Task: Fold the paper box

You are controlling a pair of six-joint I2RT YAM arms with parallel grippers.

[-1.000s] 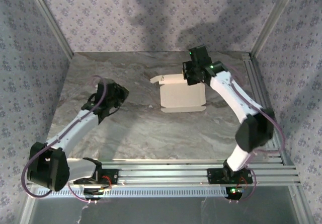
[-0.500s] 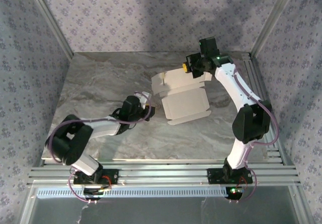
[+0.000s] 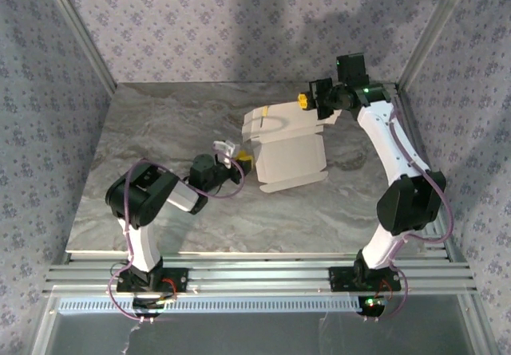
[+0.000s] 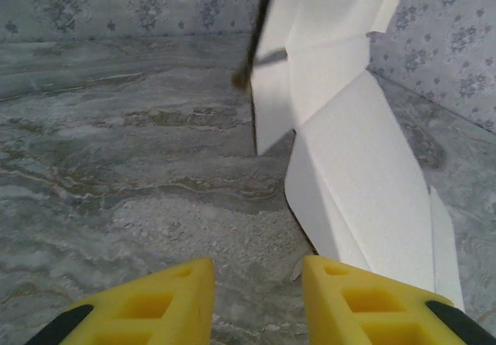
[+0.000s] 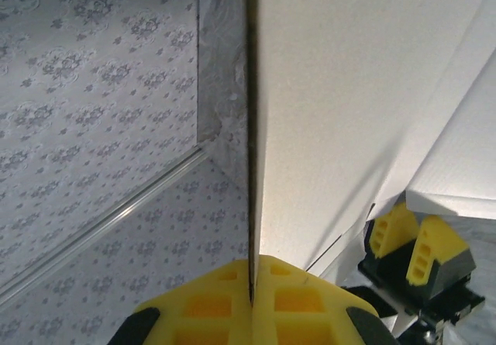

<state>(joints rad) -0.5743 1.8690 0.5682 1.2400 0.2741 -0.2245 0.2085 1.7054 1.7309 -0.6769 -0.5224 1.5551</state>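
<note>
Paper box [image 3: 289,157]: an unfolded white card, right of centre in the far half of the marble table [image 3: 152,132]. Its far edge is raised and its near part lies on the table.
Right gripper [image 5: 250,287]: at the far edge of the card, jaws pressed closed on it, so the thin edge is pinched between them.
Left gripper [image 4: 258,294]: low over the table, just left of the card. Its jaws stand partly apart and nothing is between them.

We found the paper box [image 3: 294,162] to be a cream-white die-cut sheet, not yet folded shut, lying right of centre on the marble table [image 3: 160,132]. Its near panel lay flat there, while its far, slotted panel rose tilted off the tabletop.
</note>
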